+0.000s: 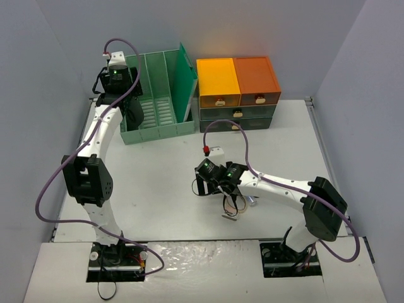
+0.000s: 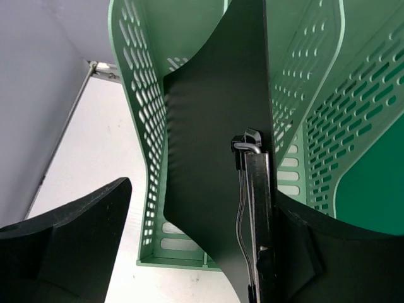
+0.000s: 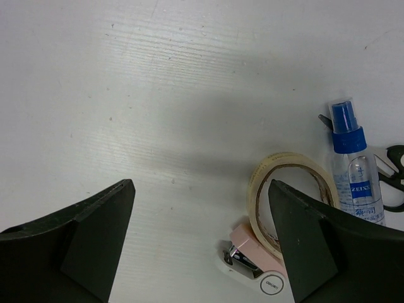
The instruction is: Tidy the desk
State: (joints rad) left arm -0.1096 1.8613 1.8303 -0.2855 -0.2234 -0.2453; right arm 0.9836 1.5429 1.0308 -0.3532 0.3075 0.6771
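- At the far-left corner of the desk, your left gripper reaches into the mint-green file rack with its jaws standing apart.
- Between those jaws a thin black clipboard stands upright in one of the rack's slots, with its metal clip at the near end. It sits close against one finger while the other is well clear, so nothing is clamped.
- You can judge this step as filing the clipboard, which looks seated and let go. The next move on this side calls for a straight pull back, so that neither finger catches the clip and drags the clipboard out.
- Near the middle of the desk your right gripper hovers over bare surface, jaws wide apart and empty.
- Toward the right of its wrist view lie a tape roll, a pink stapler just beside it, and a blue-capped spray bottle next to the roll.
- Picking one up calls for shifting sideways first, since none of them sits between the fingers. The roll lies flat, so you would likely pinch its wall, one finger inside the ring.
- The orange-and-grey drawer unit at the far edge looks the likely home for them. You can tell from above that its drawers look closed.
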